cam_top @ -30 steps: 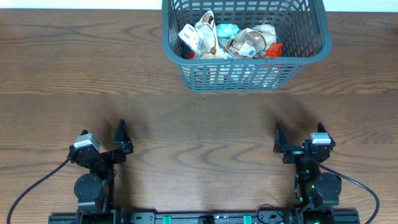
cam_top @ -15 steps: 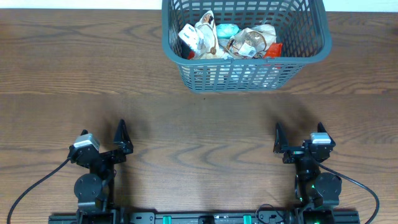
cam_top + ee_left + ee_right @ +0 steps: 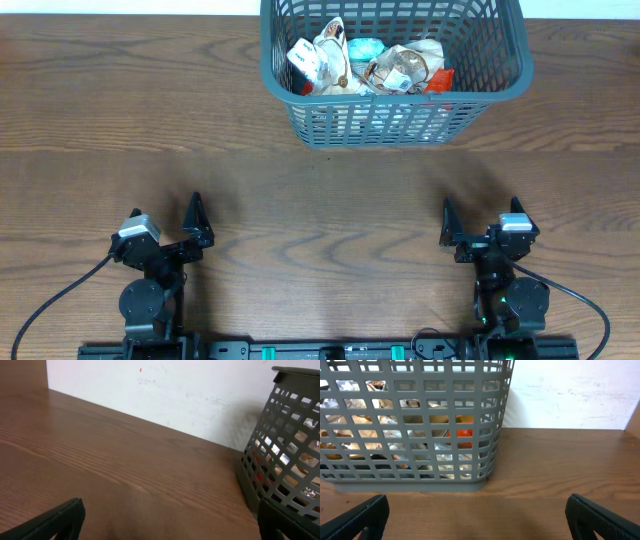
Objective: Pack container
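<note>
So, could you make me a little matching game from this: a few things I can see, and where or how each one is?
Things:
1. basket
2. packets
3. left fingers
4. right fingers

Places and states:
A. piled inside the basket
B. open and empty, near edge, right side as the robot faces
C. standing at the far edge of the table
D. open and empty, near edge, left side as the robot faces

Pairs: 1-C, 2-A, 3-D, 4-B
</note>
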### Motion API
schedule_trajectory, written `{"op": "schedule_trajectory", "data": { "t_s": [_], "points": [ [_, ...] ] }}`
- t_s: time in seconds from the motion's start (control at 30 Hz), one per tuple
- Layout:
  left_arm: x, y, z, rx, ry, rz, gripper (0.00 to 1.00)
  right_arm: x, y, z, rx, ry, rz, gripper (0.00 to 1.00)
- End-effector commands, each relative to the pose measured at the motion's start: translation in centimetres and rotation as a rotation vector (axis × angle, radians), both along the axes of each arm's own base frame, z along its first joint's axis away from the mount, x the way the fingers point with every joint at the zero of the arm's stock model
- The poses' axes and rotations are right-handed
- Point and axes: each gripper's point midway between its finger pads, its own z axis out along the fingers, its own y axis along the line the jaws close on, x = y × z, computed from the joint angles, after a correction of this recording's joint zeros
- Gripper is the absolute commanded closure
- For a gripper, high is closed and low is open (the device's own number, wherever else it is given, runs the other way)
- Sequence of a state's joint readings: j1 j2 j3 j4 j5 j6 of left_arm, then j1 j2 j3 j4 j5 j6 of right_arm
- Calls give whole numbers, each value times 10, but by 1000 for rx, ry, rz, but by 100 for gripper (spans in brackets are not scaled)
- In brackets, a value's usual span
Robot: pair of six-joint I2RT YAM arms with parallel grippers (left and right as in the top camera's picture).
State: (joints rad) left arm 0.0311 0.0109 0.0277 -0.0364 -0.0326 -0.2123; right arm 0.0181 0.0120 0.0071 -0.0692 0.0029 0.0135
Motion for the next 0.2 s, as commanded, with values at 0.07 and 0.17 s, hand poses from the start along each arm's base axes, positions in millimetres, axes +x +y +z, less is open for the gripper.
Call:
{"op": "schedule_trajectory", "data": {
  "t_s": [0.07,0.17],
  "points": [
    [-1,3,-18,9,53,15,1,0,4,-1,-14,0,18,1],
    [-1,3,-18,9,53,14,1,0,4,-1,-14,0,18,1]
  ]
}}
